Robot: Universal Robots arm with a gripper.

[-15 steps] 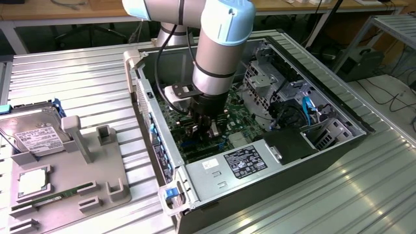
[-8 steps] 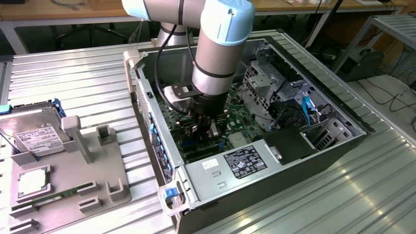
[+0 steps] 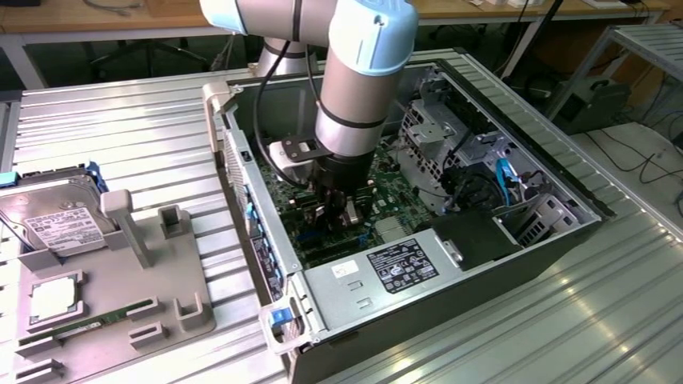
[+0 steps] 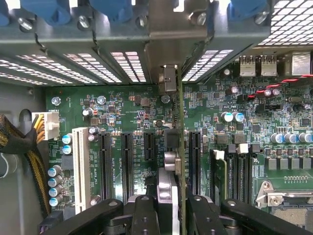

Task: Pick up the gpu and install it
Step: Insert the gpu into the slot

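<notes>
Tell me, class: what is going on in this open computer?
A robot arm reaches into the open black computer case. Its pincer is shut on the gpu, a thin green circuit card seen edge-on, holding it upright over the long black expansion slots of the green motherboard, its silver bracket against the rear panel.

The arm [image 3: 357, 80] reaches steeply downward, its silver forearm nearly upright with the wrist at the bottom. The gripper [image 3: 334, 210] points straight down, its two black fingers [image 4: 145, 215] closed partway on the gpu [image 4: 180, 147], which stands on edge between them.
</notes>
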